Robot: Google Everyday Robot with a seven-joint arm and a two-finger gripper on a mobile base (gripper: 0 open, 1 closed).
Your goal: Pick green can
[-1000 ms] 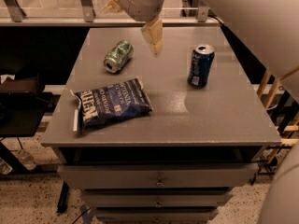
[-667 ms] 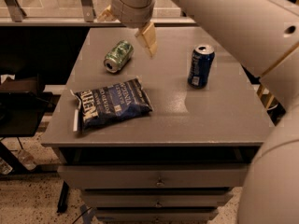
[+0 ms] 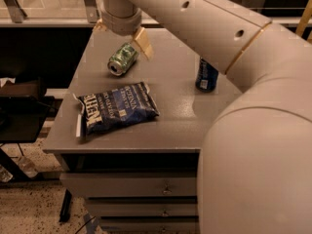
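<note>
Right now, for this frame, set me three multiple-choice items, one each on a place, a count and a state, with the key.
1. Where is the pincer?
A. just above the green can
B. at the front edge
C. below the tabletop

2. How many cans are on the table?
A. one
B. two
C. three

3. How does the green can rest?
A. upright
B. on its side
C. crushed flat

Key:
1 A, the pincer hangs open over the green can at the table's far side.
2 B, there is the green can and a blue can.
3 B, its round end points sideways, towards the front left.
</note>
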